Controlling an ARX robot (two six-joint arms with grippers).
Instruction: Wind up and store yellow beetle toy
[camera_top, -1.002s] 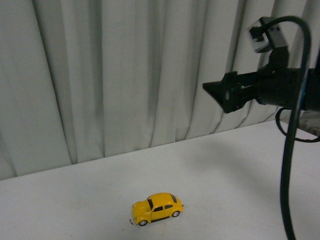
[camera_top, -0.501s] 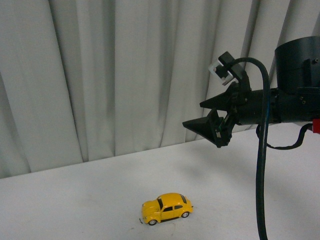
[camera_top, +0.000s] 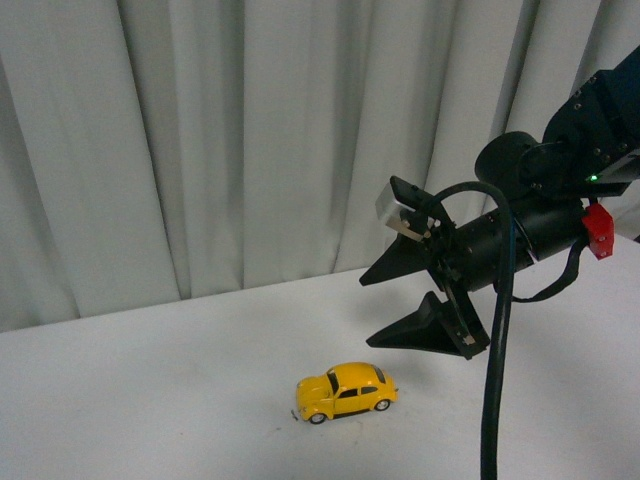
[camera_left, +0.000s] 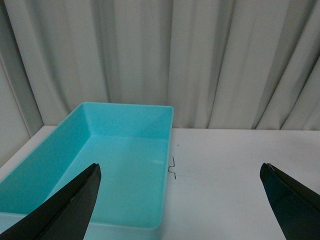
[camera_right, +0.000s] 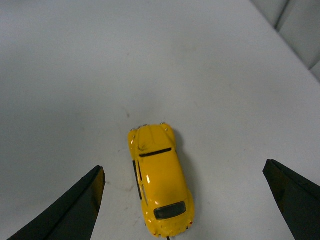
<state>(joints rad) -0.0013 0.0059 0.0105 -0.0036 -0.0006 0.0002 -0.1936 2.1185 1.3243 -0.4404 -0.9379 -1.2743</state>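
1. Front view: the yellow beetle toy sits on its wheels on the matte white table, below and slightly left of my right gripper. The black wedge-shaped jaws are spread wide and hold nothing. The car's long axis runs across the view, nose leftward. Its rounded shell is glossy, so I judge it slippery to pinch.
2. Left wrist view: my left gripper is also spread and empty, facing a smooth teal plastic bin. No car shows here, so the right arm is nearer.
3. Right wrist view: the toy lies between the parted fingers with its nose pointing away, so I expect the jaws would close across its sides.
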